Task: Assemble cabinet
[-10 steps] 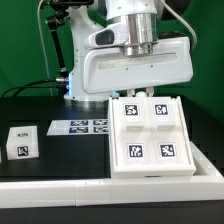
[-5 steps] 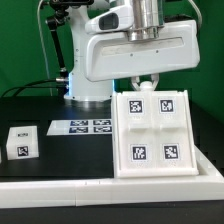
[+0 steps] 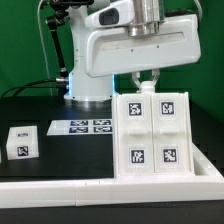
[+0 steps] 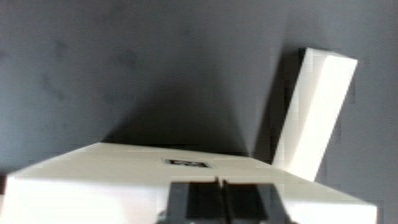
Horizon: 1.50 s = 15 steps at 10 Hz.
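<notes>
The cabinet [image 3: 152,135] is a large white box with several square tags on its face. It stands tilted up on the black table at the exterior view's right. My gripper [image 3: 149,84] comes down on its top edge, with the fingers closed there. In the wrist view the dark fingers [image 4: 199,204] press together against the cabinet's white body [image 4: 125,170], with my gripper [image 4: 221,205] shut. A small white tagged cabinet piece [image 3: 20,142] sits apart at the exterior view's left.
The marker board [image 3: 82,126] lies flat between the small piece and the cabinet. The white robot base [image 3: 88,85] stands behind. A white rail [image 3: 60,187] runs along the table's front edge. A long white bar [image 4: 317,105] shows in the wrist view beyond the cabinet.
The gripper has risen and the cabinet has tipped from leaning back to standing more upright. The small piece at the left has not moved.
</notes>
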Available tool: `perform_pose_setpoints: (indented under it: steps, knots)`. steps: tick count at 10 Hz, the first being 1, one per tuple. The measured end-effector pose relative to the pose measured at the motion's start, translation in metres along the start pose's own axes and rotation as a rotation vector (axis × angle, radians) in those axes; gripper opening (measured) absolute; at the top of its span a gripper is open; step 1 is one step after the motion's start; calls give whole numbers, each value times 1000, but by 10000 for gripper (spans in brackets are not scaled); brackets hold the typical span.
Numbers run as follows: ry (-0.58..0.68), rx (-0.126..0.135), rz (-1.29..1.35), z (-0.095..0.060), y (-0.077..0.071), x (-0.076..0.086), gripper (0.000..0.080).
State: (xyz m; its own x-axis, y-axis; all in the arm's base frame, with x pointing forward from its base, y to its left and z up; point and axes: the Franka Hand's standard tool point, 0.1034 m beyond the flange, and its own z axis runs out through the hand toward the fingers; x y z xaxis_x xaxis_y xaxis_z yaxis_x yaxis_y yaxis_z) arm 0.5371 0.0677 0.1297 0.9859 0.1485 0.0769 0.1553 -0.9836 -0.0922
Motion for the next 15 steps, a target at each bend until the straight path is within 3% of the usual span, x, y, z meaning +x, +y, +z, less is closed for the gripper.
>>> perform_pose_setpoints:
  steps: [2, 5, 7, 8, 9, 10, 11, 12, 15]
  knots:
    - [-3, 5, 0, -9, 2, 9, 2]
    - [-7, 7, 2, -10, 4, 14, 2]
    - [-8, 7, 2, -9, 4, 14, 262]
    - [-9, 7, 9, -8, 3, 14, 262]
    - [-22, 7, 26, 1, 1, 6, 442]
    - [-47, 6, 29, 8, 8, -9, 580]
    - [-63, 3, 46, 11, 17, -20, 580]
    - [-76, -1, 49, 16, 31, -37, 741]
    - [-93, -17, -10, 26, 83, -77, 796]
